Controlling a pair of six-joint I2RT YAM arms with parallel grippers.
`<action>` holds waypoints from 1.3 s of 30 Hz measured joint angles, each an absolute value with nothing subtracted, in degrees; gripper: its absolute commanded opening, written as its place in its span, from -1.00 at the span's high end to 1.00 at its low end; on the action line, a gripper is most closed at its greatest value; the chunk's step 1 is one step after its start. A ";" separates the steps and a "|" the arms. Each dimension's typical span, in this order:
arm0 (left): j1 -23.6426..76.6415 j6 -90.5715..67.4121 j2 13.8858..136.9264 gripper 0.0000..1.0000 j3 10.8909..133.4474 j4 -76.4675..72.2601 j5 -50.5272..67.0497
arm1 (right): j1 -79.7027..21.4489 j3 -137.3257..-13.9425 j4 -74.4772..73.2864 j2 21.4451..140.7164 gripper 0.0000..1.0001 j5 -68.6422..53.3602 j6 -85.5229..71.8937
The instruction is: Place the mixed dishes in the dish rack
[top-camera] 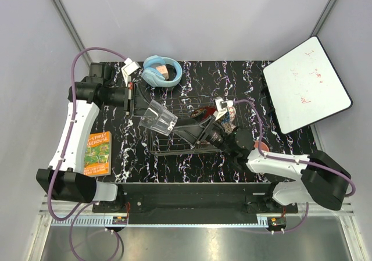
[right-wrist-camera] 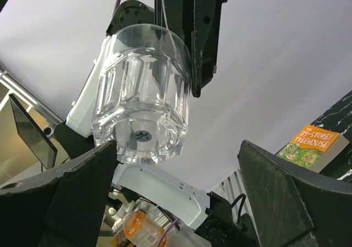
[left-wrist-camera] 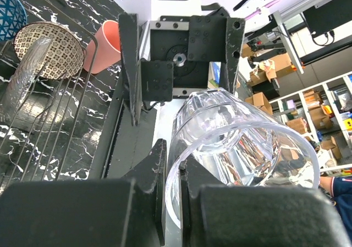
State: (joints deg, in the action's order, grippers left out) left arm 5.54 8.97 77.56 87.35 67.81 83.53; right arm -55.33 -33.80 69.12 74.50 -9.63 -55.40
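The left claw (left-wrist-camera: 173,173) is clamped on the rim of the clear tumbler (left-wrist-camera: 236,142), one finger inside the mouth and the other outside the wall, so the glass is held clear of the tabletop (top-camera: 133,156). The tumbler is thick-walled and see-through, with flat facets down its sides and a heavy base. Its wide round mouth faces back toward the left wrist and its base points away from it. In the right wrist view the base shows a small dark round mark at its centre.

Just below and to one side of this claw lies the dish rack (left-wrist-camera: 55,126), a thin silver wire grid with low sides through which the black marbled tabletop shows. Farther out along the rack's edge sits the beige lattice-patterned bowl (left-wrist-camera: 52,49); I cannot tell whether it stands inside the wires. Beside it, nearer the arm, is the pink plastic cup (left-wrist-camera: 104,46), and at the far corner of that view the blue patterned bowl (left-wrist-camera: 11,10).

The right claw (right-wrist-camera: 177,148) is spread wide and grips nothing. It points up at the tumbler's base, which hangs above and between its two fingers without touching them. Beyond its right finger lies an orange-and-green book (right-wrist-camera: 311,145). Well past both claws rest the light-blue headphones (top-camera: 163,72) and a white board (top-camera: 306,83).
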 measured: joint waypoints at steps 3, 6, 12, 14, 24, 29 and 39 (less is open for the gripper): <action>5.58 8.97 78.22 1.00 87.35 67.81 83.68 | -55.31 -33.82 71.05 76.73 -0.99 -10.00 -56.31; 5.80 9.02 78.63 1.00 87.35 67.81 83.70 | -55.29 -33.82 71.96 78.17 -0.99 -10.24 -57.08; 5.85 9.21 78.87 1.00 87.20 67.83 83.88 | -54.94 -33.87 73.06 78.89 -1.00 -12.21 -57.74; 5.96 9.34 78.87 1.00 87.00 67.96 84.58 | -54.61 -34.41 72.99 78.89 -0.99 -14.57 -57.84; 6.04 8.93 80.97 1.00 87.42 68.12 85.49 | -54.65 -37.17 73.67 77.76 -1.00 -25.85 -57.41; 5.89 9.17 81.01 1.00 87.77 67.64 85.08 | -54.74 -37.58 73.82 77.69 -0.99 -28.16 -56.69; 5.41 8.95 80.90 1.00 87.81 67.55 85.54 | -54.74 -39.13 73.47 78.83 -0.99 -29.21 -55.24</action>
